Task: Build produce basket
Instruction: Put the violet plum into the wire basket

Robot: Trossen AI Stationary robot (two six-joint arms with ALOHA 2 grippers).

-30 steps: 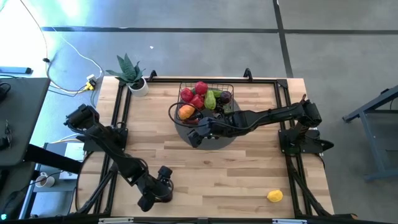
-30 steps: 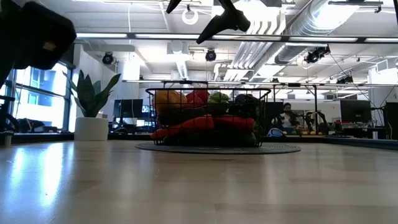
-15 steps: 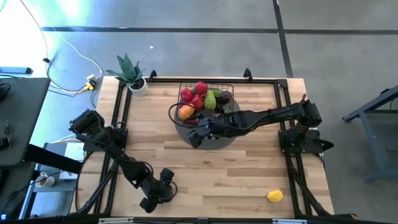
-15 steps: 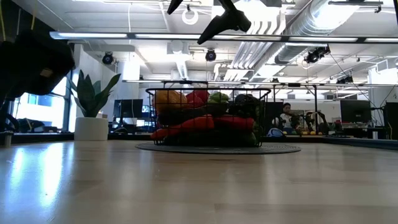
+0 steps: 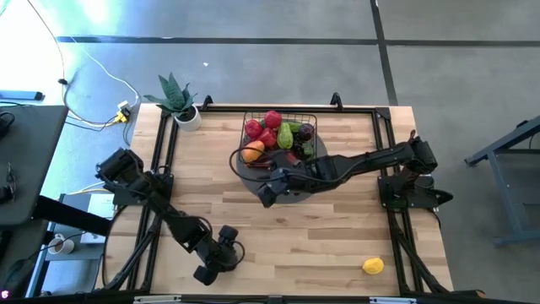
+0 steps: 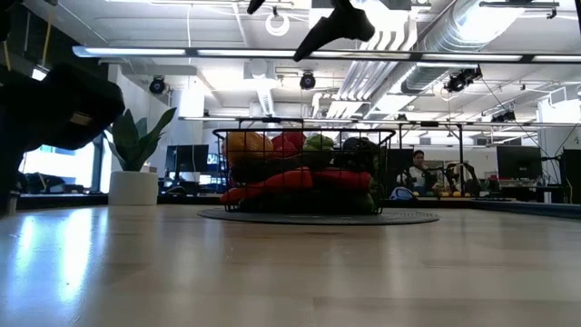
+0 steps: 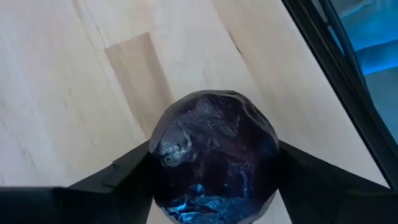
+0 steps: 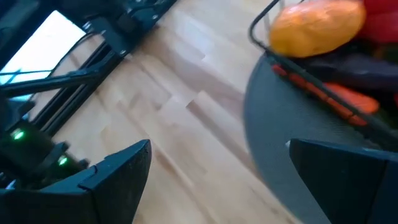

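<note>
The black wire basket sits on a flat grey disc at the table's far middle. It is filled with red, orange, green and dark produce. One yellow fruit lies alone near the table's near right corner. My left gripper is near the near edge, left of centre, shut on a dark purple crinkled round fruit. My right gripper hangs open over the disc's near left rim, just outside the basket, touching nothing. My left gripper pinches the purple round fruit between its two fingers, one on each side of its widest part. The fingers come from above, pointing down at the wooden table. Whether the fruit's underside touches the table is hidden by the fruit itself.
A spiky green potted plant stands at the far left corner. Black frame rails run along the table's left and right sides. Bare wood lies between the disc and the near edge. A person sits in the room behind.
My left gripper has come down a short way over the purple fruit, closing on it. My right gripper has drawn back slightly from the basket toward the near edge, still open.
</note>
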